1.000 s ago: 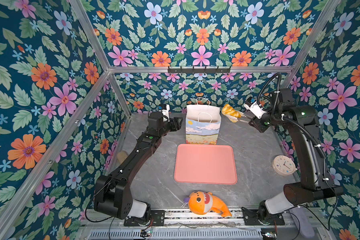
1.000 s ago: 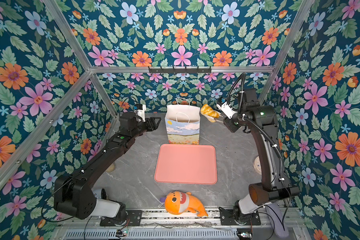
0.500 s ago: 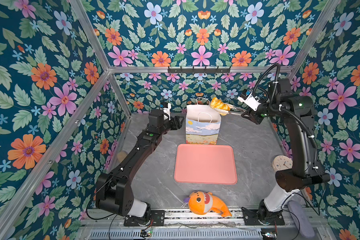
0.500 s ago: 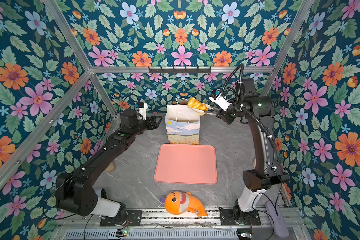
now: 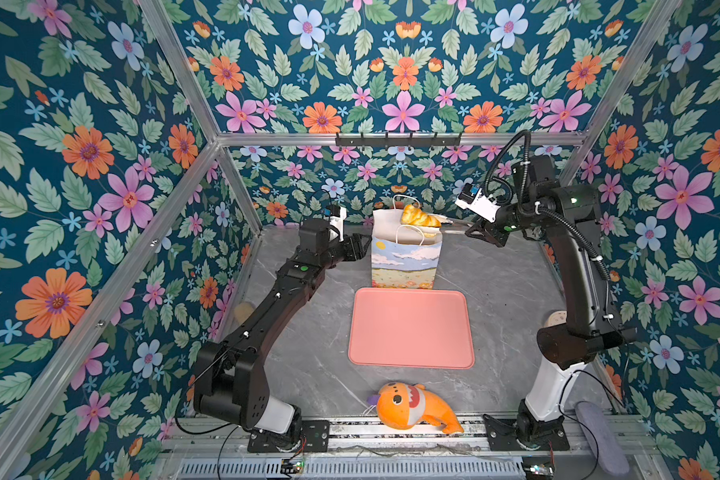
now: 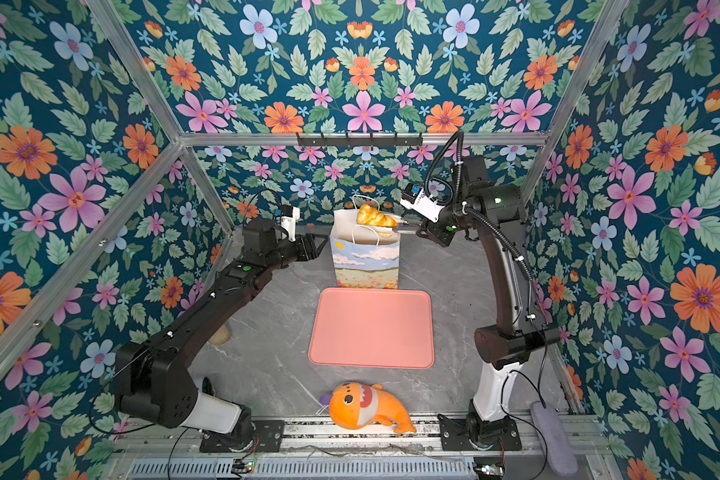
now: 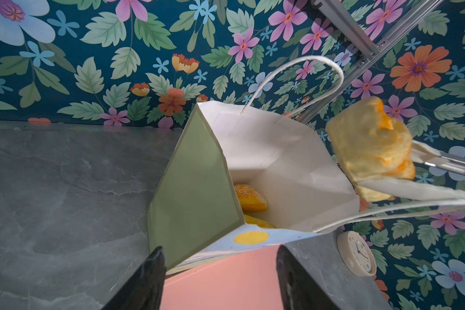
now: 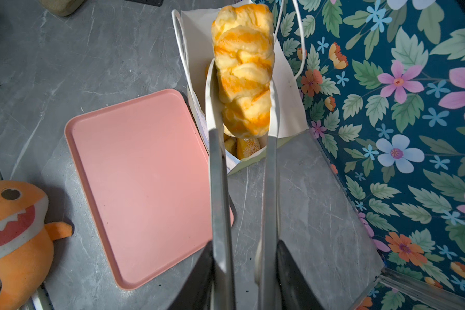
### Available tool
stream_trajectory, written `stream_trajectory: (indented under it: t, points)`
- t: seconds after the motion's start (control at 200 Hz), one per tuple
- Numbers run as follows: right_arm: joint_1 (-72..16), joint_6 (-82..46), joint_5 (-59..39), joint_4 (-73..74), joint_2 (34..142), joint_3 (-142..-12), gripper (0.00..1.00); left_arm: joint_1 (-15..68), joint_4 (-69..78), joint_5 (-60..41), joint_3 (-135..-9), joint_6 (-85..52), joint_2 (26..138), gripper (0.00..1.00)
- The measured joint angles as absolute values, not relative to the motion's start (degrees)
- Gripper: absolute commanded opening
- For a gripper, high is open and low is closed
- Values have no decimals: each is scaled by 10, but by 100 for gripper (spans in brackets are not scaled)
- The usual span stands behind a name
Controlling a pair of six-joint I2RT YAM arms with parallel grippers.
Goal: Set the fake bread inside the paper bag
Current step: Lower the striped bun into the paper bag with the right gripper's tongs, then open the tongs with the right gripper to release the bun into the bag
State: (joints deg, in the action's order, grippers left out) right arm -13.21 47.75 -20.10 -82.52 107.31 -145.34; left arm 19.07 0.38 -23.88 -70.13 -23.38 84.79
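The paper bag [image 5: 404, 262] [image 6: 366, 262] stands open at the back of the table, its printed front facing the tray. My right gripper [image 8: 244, 257] [image 5: 476, 230] is shut on a pair of metal tongs [image 8: 218, 188]. The tongs pinch a braided piece of fake bread [image 8: 243, 72] [image 5: 418, 217] [image 6: 375, 217] just above the bag's mouth. Inside the bag lie a sesame roll [image 7: 250, 197] and more fake bread [image 8: 249, 147]. My left gripper [image 7: 220, 276] [image 5: 362, 245] is open at the bag's left wall [image 7: 193, 182], holding nothing.
A bare pink tray [image 5: 410, 328] lies in front of the bag. An orange plush fish [image 5: 412, 405] rests at the front edge. A small white clock [image 7: 356, 252] sits by the right wall, a tan block [image 5: 244, 311] by the left wall. Flowered walls close in on three sides.
My right arm has swung the tongs and braided bread leftward, from beside the bag's right to over its mouth. The left arm has stayed put.
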Motion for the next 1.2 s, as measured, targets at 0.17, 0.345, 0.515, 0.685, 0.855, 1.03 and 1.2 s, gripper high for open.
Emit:
stream_trajectory:
  t: [0.17, 0.345, 0.515, 0.685, 0.855, 1.03, 1.2]
  points:
    - [-140, 483, -199, -824, 1095, -1462, 33, 191, 4, -241, -708, -233, 856, 66]
    - [-149, 484, -192, -824, 1123, -1479, 33, 191, 4, -243, -710, -230, 860, 66]
    - [-160, 486, -188, -823, 1142, -1487, 33, 191, 4, -243, -708, -225, 860, 66]
    - [-174, 487, -182, -815, 1157, -1491, 34, 191, 4, -243, -704, -225, 860, 66]
    - [-185, 481, -170, -801, 1174, -1492, 34, 191, 5, -242, -700, -225, 860, 66]
    - [-191, 475, -153, -793, 1188, -1492, 40, 191, 7, -242, -697, -225, 860, 67]
    - [-192, 466, -135, -781, 1191, -1492, 47, 190, 8, -236, -691, -222, 860, 67]
